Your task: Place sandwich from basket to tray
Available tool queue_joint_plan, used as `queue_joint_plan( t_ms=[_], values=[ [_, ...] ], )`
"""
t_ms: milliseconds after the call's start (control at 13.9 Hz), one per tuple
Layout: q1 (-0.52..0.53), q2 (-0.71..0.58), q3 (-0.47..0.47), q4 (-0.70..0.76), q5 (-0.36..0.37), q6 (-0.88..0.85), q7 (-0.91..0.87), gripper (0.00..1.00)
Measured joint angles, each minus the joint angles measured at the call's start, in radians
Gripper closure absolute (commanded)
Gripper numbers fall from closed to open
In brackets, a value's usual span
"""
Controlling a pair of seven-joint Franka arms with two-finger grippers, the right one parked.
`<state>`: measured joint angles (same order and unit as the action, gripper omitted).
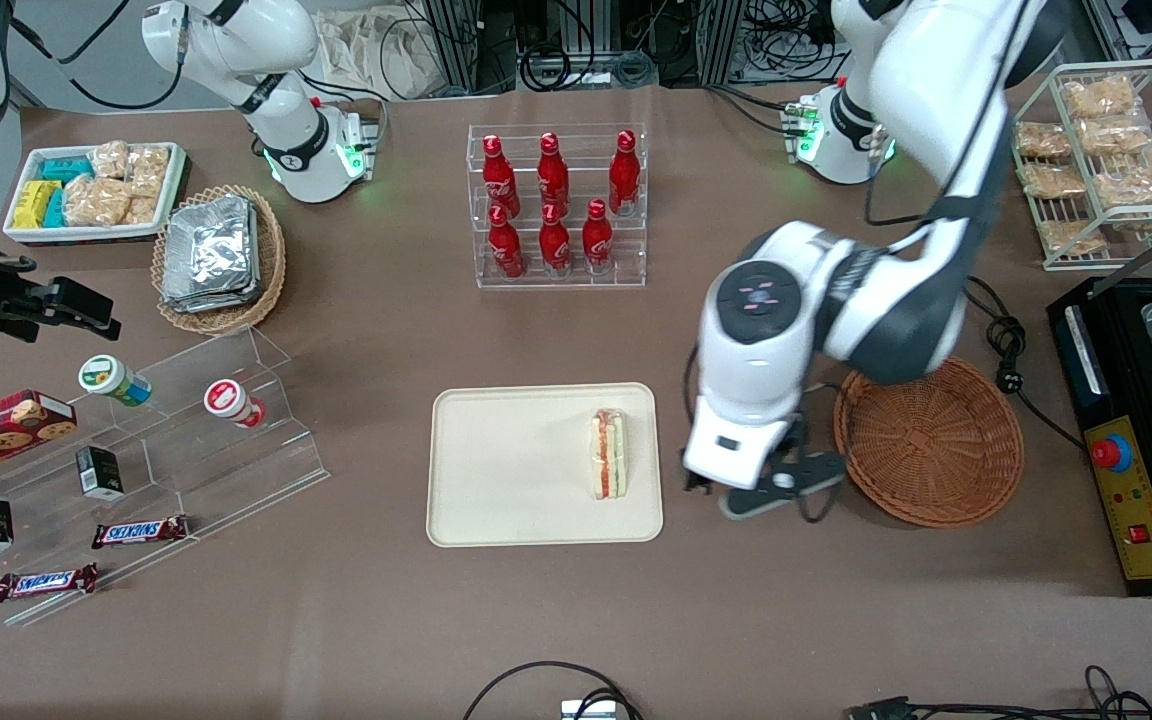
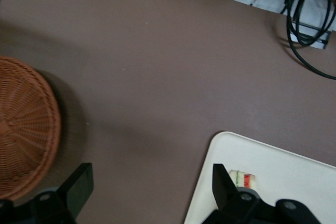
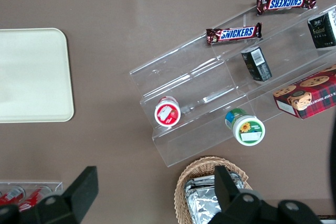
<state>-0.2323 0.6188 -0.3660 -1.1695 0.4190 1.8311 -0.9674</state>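
Table: sandwich on tray, beside hand.

I am reading "SNICKERS" on 2 brown candy bars: one is lying on the lowest step of the clear acrylic riser, the other bar is lying nearer the front camera. The right wrist view is showing the same word on both. The red bottles are carrying white script I cannot make out. The gripper, hanging between tray and basket, is showing no text.
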Motion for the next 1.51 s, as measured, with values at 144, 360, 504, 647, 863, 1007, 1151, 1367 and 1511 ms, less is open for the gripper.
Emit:
queue_joint_plan(
  t_ms=[144,360,504,647,863,1007,1151,1367,1511],
  values=[
    [0.049,-0.038,0.0,-0.001,-0.024,-0.044,0.049,0.0],
    [0.113,-0.082,0.0,-0.002,-0.081,-0.084,0.135,0.0],
    [0.144,-0.104,0.0,-0.003,-0.104,-0.117,0.176,0.0],
    [0.173,-0.124,0.0,-0.012,-0.127,-0.126,0.218,0.0],
    [0.23,-0.184,0.011,-0.059,-0.191,-0.133,0.341,0.0],
    [0.253,-0.248,0.056,-0.11,-0.243,-0.138,0.432,0.0],
    [0.256,-0.323,0.118,-0.171,-0.297,-0.144,0.537,0.0],
    [0.257,-0.438,0.202,-0.25,-0.341,-0.212,0.73,0.0],
    [0.261,-0.508,0.243,-0.283,-0.346,-0.266,0.849,0.0]
  ],
)
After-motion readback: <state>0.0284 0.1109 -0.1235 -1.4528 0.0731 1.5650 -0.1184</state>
